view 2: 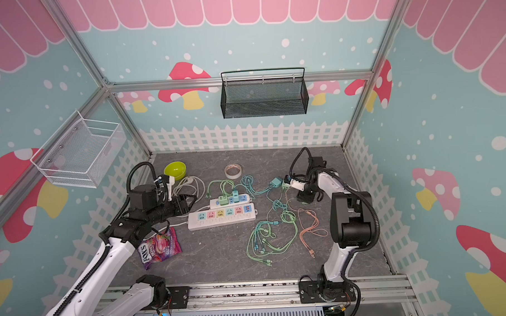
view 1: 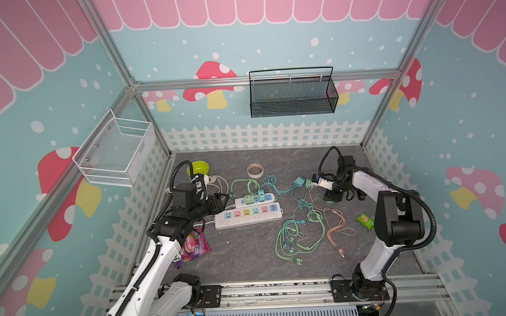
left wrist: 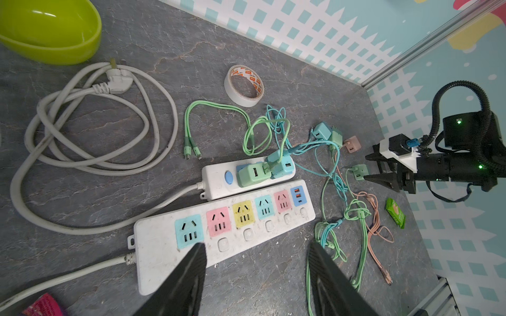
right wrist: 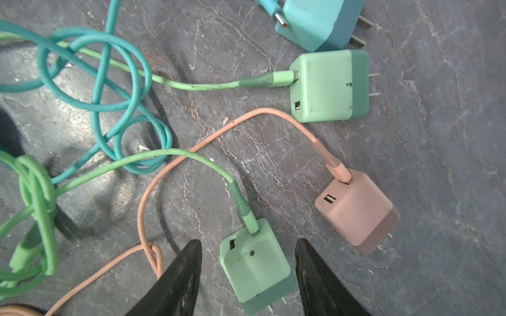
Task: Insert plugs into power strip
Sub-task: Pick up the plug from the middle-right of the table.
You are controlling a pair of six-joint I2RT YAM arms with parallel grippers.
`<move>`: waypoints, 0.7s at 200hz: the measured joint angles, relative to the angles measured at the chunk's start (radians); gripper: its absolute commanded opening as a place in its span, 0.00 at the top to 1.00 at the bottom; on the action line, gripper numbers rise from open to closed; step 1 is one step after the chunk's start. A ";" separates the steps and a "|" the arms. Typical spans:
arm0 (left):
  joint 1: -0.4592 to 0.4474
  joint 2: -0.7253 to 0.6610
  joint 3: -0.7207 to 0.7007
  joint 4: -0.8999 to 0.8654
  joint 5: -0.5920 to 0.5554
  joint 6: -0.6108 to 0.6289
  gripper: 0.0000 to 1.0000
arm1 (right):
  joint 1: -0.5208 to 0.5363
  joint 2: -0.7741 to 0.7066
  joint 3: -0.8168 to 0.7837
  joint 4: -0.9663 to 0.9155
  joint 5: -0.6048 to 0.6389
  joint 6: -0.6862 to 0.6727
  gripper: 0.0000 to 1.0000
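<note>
Two white power strips lie side by side: a small power strip (view 1: pixel 254 199) (left wrist: pixel 216 182) and a long power strip (view 1: pixel 248 215) (left wrist: pixel 227 232) with coloured sockets. A mint plug (left wrist: pixel 252 173) and a teal plug (left wrist: pixel 284 167) stand in the small one. My right gripper (right wrist: pixel 247 241) (view 1: pixel 331 198) is open, its jaws on either side of a loose mint plug (right wrist: pixel 256 269) (left wrist: pixel 359 171) with a gap on each side. Nearby lie a pink plug (right wrist: pixel 356 210), another mint plug (right wrist: pixel 328 86) and a teal plug (right wrist: pixel 320 22) (view 1: pixel 299 180). My left gripper (left wrist: pixel 256 245) (view 1: pixel 223 198) is open and empty over the long strip's near end.
Tangled mint, teal and pink cables (view 1: pixel 300 232) spread right of the strips. A green bowl (view 1: pixel 198 167), a tape roll (view 1: pixel 255 169), a coiled white cord (left wrist: pixel 95 136), a candy bag (view 1: pixel 192 247) and a green packet (view 1: pixel 365 220) lie around. Wire baskets hang on the walls.
</note>
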 measured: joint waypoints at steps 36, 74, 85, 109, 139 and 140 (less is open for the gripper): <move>0.000 -0.001 0.000 0.000 -0.003 0.003 0.41 | -0.012 0.029 0.000 -0.011 -0.003 -0.005 0.43; 0.000 -0.013 0.000 0.000 -0.006 0.018 0.41 | -0.018 0.059 0.000 -0.011 0.011 -0.004 0.43; 0.000 -0.017 0.000 0.000 -0.010 0.023 0.41 | -0.018 0.060 0.000 -0.010 0.018 -0.003 0.43; 0.000 -0.019 0.000 0.000 -0.016 0.034 0.41 | -0.019 0.062 0.000 -0.003 0.053 0.003 0.46; 0.000 -0.015 0.000 0.000 -0.023 0.047 0.41 | -0.032 0.072 -0.001 0.013 0.093 0.018 0.48; 0.000 -0.015 0.000 0.000 -0.023 0.047 0.41 | -0.032 0.072 -0.001 0.013 0.093 0.018 0.48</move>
